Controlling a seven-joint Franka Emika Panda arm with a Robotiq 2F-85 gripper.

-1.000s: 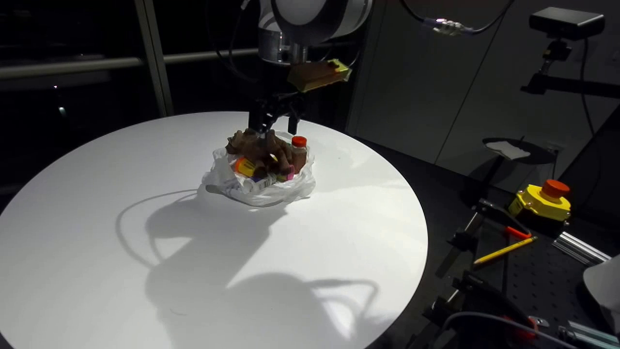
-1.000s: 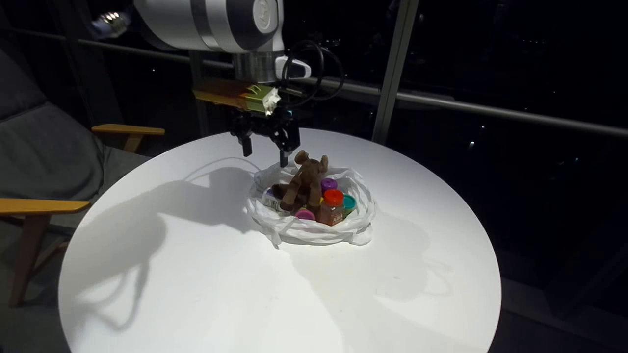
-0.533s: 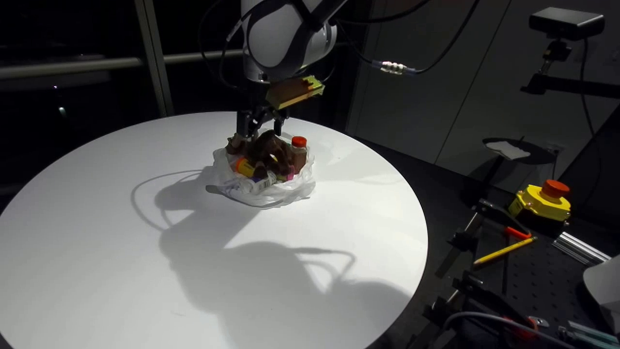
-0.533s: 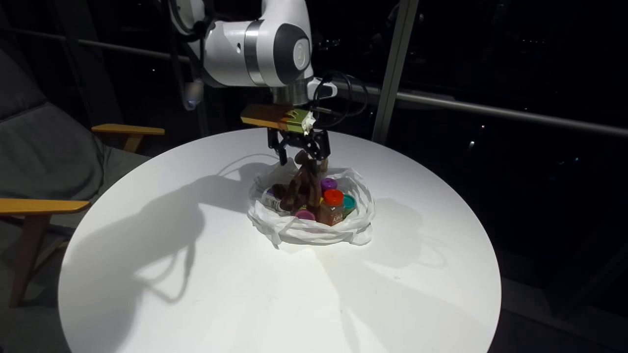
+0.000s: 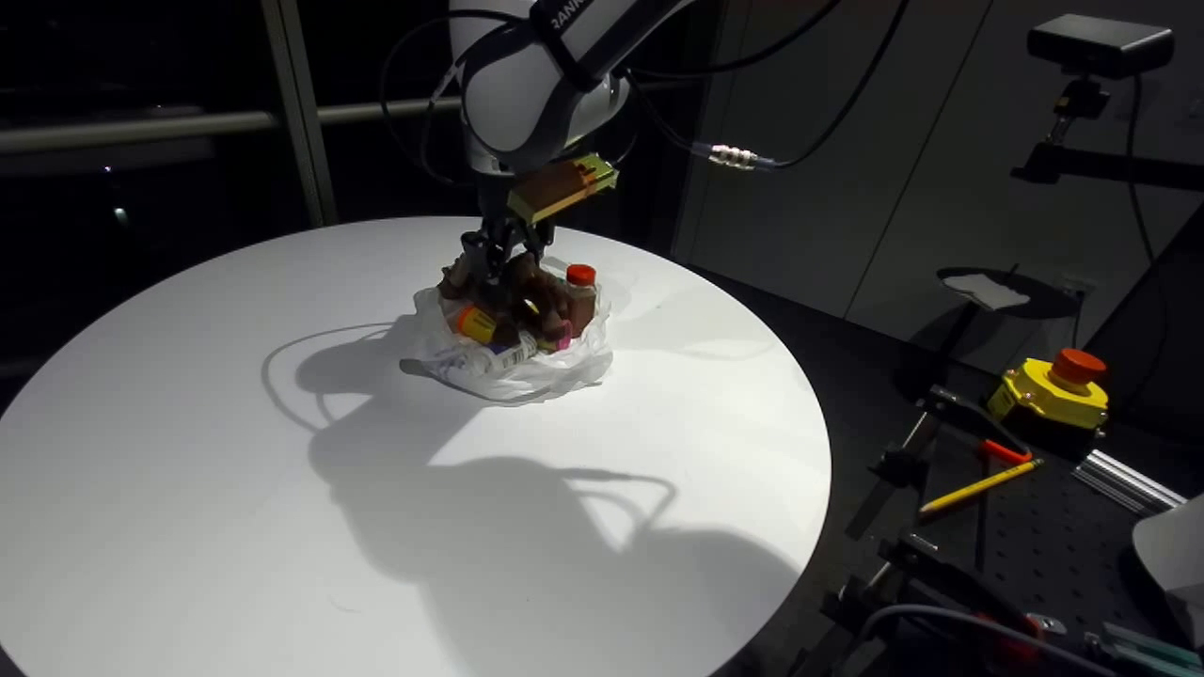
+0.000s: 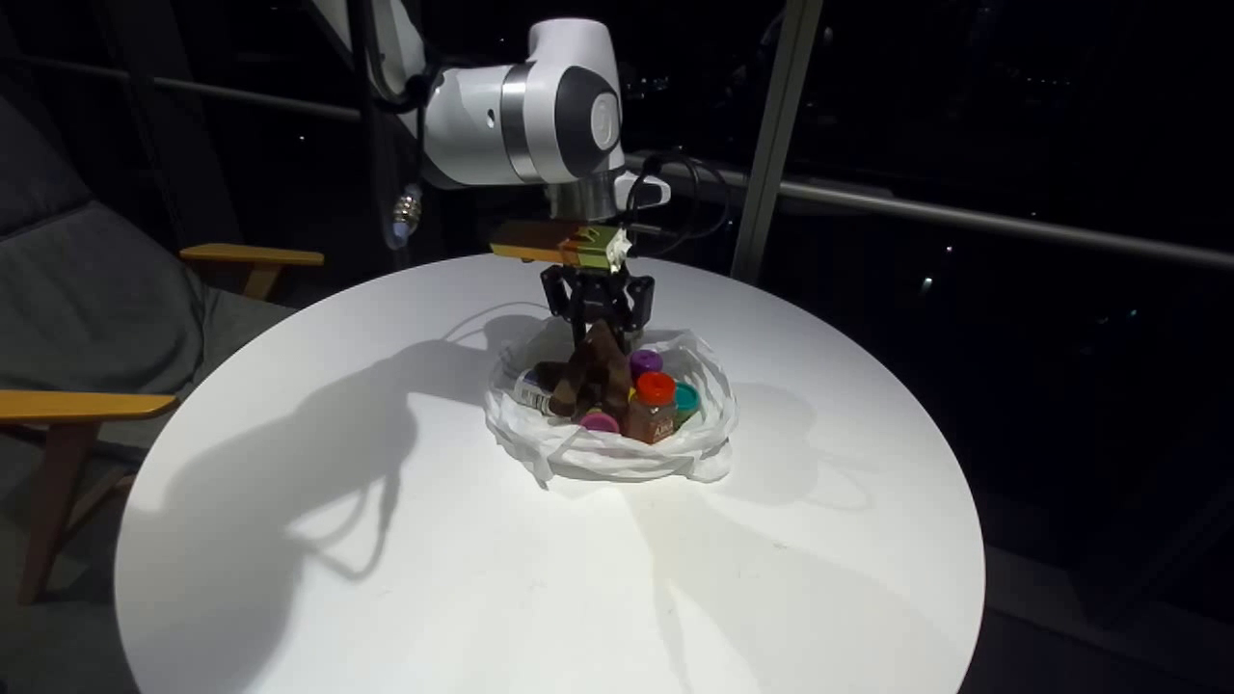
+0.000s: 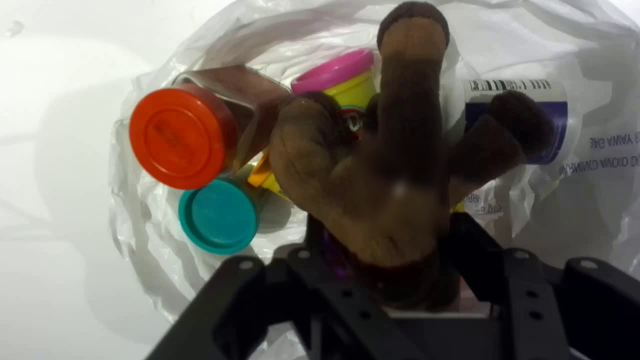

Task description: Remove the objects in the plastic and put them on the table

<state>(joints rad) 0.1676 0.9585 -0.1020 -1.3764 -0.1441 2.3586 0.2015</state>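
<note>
My gripper (image 6: 603,339) has its jaws drawn in around the head end of the brown teddy bear (image 6: 596,381); in the wrist view the fingers (image 7: 470,240) are on both sides of it, still closing. The bear lies on top of the pile in the white plastic bag (image 6: 627,467), which spreads on the round white table (image 6: 578,588). Around it in the bag are the red-capped bottle (image 7: 177,137), a teal-lidded cup (image 7: 219,216), a pink-lidded cup (image 7: 345,75), a white and purple tube (image 7: 515,85), a purple lid (image 6: 646,362) and a yellow-orange cup (image 5: 477,325). The bear's head is mostly hidden.
Past the table's edge stands a black platform with a yellow pencil (image 5: 981,486) and a red-topped yellow stop button (image 5: 1049,390). A grey chair with wooden arms (image 6: 87,405) is close to the table's rim. Dark windows with metal bars rise behind.
The gripper has come across and down over the bag onto the bear, and its jaws have narrowed around it. The bear looks pushed down a little; the other items have stayed put.
</note>
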